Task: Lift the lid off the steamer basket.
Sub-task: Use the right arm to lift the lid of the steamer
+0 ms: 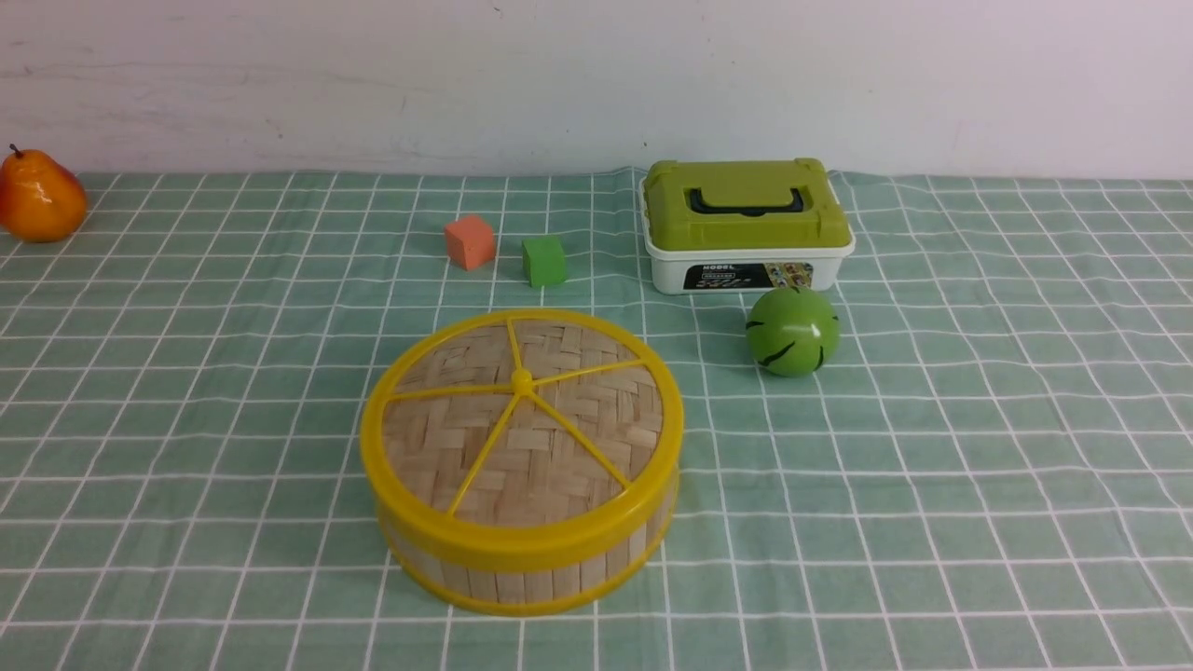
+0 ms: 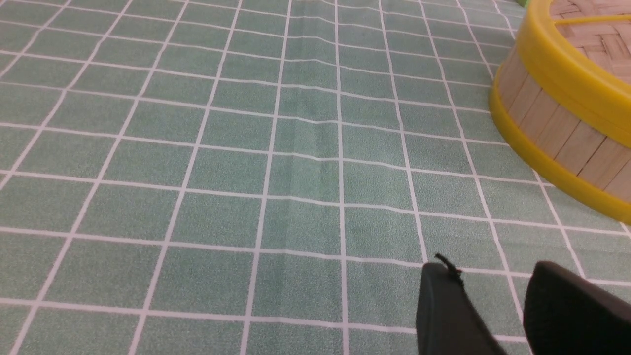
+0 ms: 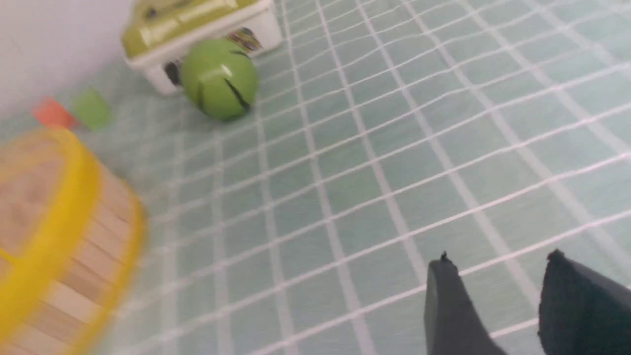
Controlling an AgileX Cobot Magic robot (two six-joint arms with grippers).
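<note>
Nearest to me, neither arm shows in the front view. Only the wrist cameras catch them. The left tool (image 2: pixel 493 268) hangs low over bare checked cloth, its two black fingers parted with nothing between them, and the steamer basket (image 2: pixel 557 143) is off to one side, apart from it. The right tool (image 3: pixel 500 259) is likewise released and empty above the desk (image 1: pixel 932 513). Its picture is smeared, so I would not swear to how wide the gap is. Both look clear of the basket, I'd guess so that either one can come in from its own side.

Next out, at the middle of the desk, the lid (image 1: pixel 522 419) sits square on the basket, yellow rim on yellow rim, with its small knob at the hub of the spokes. The task looks unstarted. That flush fit suggests the knob or the rim edge is the only purchase.

Beyond it to the right lies a striped green ball (image 1: pixel 792 331), just in front of the white box with green lid (image 1: pixel 746 238). An orange cube (image 1: pixel 469 241) and a green cube (image 1: pixel 544 260) stand side by side behind the basket. A pear (image 1: pixel 39 198) rests at the far left by the wall.
</note>
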